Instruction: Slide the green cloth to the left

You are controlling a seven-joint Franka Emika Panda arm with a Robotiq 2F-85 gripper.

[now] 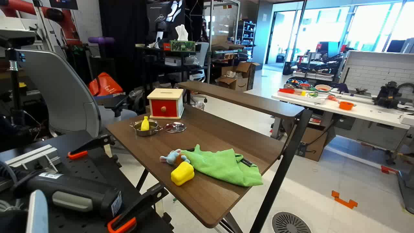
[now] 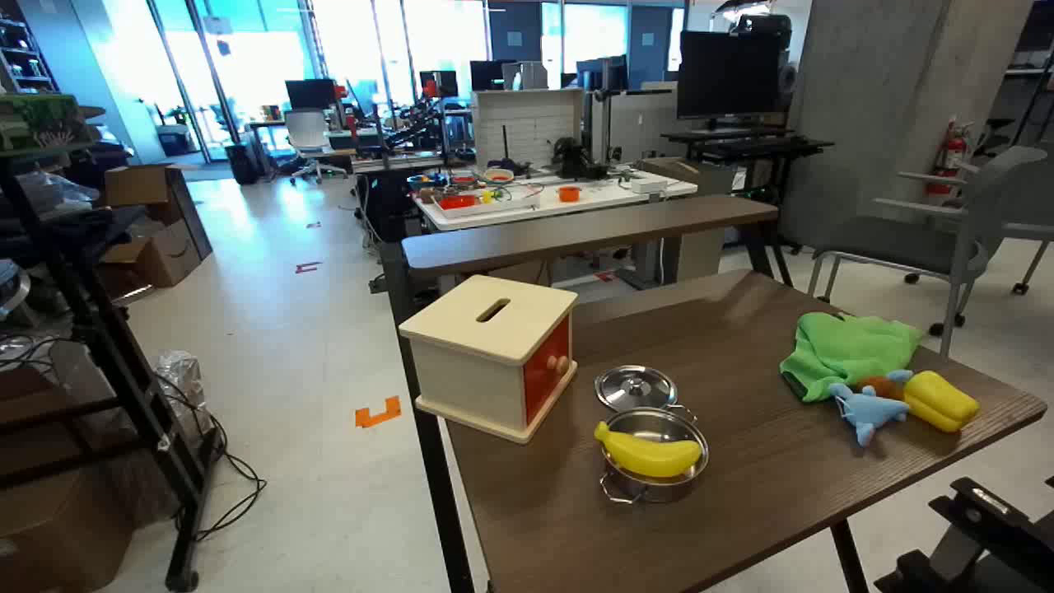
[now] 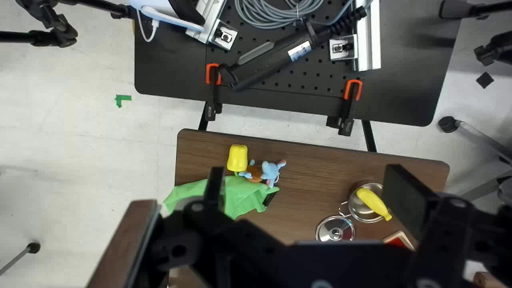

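The pincer [image 3: 308,186] is spread wide and empty, likely to leave room for pinching the green cloth [image 1: 220,163], which partly overhangs the counter [image 1: 210,134].

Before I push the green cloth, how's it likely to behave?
The green cloth will probably flop and bunch, since it lies in loose folds. It might drag the dark object poking out from under it. It looks thin, so probably light.

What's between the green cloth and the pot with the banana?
In the wrist view, mostly bare brown tabletop, plus the end of something dark at the edge of the green cloth that faces the pot.
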